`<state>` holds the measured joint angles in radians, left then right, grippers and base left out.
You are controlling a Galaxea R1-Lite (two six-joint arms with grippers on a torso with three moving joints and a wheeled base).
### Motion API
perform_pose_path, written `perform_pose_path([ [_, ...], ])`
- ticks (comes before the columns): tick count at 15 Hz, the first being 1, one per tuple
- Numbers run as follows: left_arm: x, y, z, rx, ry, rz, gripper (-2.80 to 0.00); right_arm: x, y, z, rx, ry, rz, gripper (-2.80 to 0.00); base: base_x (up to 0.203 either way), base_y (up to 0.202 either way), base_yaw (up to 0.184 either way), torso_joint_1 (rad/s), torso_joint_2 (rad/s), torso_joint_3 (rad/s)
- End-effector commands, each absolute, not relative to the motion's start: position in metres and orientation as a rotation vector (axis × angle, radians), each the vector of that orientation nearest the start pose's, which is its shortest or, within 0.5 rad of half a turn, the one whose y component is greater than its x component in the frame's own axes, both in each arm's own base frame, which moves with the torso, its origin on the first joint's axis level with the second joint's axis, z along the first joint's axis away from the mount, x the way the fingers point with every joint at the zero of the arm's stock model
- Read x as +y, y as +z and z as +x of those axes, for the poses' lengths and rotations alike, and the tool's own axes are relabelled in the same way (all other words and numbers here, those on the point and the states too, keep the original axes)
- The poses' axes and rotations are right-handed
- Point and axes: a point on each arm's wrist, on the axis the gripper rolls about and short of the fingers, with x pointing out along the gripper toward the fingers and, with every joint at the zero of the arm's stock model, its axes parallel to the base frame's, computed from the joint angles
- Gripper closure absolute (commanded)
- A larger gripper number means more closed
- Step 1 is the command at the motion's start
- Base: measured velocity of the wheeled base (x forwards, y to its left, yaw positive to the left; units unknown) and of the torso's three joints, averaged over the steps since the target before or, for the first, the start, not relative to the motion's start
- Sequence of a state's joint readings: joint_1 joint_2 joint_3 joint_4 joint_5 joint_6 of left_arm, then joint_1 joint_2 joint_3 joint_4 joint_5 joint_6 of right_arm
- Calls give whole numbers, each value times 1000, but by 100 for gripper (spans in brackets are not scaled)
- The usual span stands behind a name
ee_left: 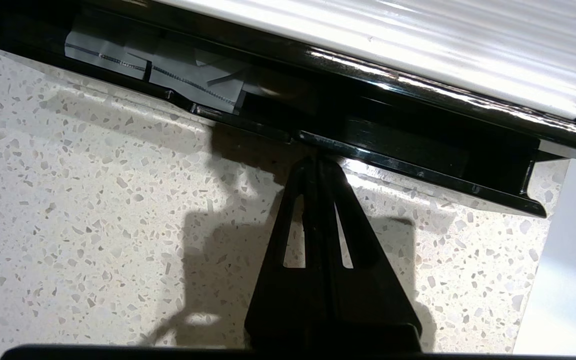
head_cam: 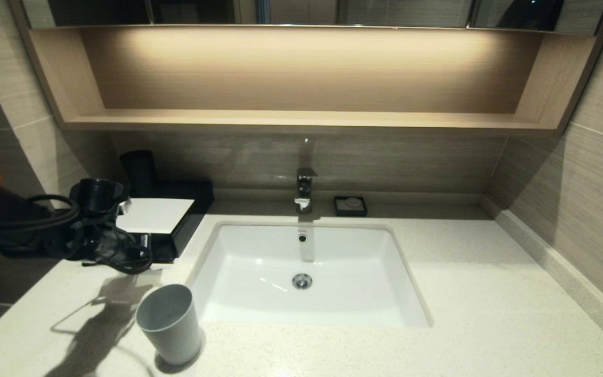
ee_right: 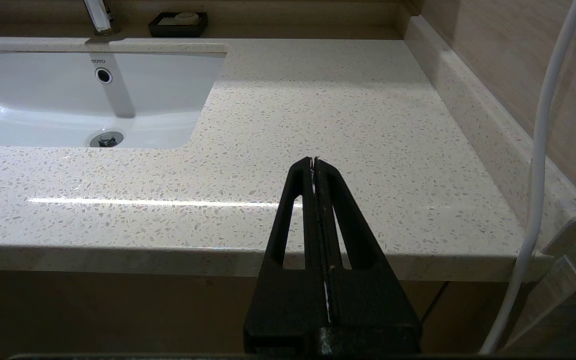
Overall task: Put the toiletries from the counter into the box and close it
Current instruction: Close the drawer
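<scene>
The left gripper [ee_left: 316, 162], clenched on nothing, presses its tip against the front edge of the box [head_cam: 183, 230] at the counter's [head_cam: 464, 293] far left, likely to shut the drawer (sachets [ee_left: 168, 72] inside). The right gripper [ee_right: 314, 162] idles closed, near right.

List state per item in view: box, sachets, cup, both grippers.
box: drawer not fully shut, front gap showing.
sachets: inside the box, seen through the gap.
cup: upright on counter, looks empty.
left gripper: shut, tips at the box's front edge.
right gripper: shut, parked off the counter's front edge.
</scene>
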<state>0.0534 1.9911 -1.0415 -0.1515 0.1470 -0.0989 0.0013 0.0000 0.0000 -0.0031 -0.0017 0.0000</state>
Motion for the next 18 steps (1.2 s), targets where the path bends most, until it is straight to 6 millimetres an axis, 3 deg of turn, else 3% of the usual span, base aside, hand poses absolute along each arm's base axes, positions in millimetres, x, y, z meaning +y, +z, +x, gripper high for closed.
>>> perform_pose_path([
  [1,23,102,357,780,230,-57,0,0,76,-23,-4,0,0,0,0,0,0,0,0,0],
  [18,23,104,370,660,237,-95,0,0,75,-23,-2,0,0,0,0,0,0,0,0,0],
])
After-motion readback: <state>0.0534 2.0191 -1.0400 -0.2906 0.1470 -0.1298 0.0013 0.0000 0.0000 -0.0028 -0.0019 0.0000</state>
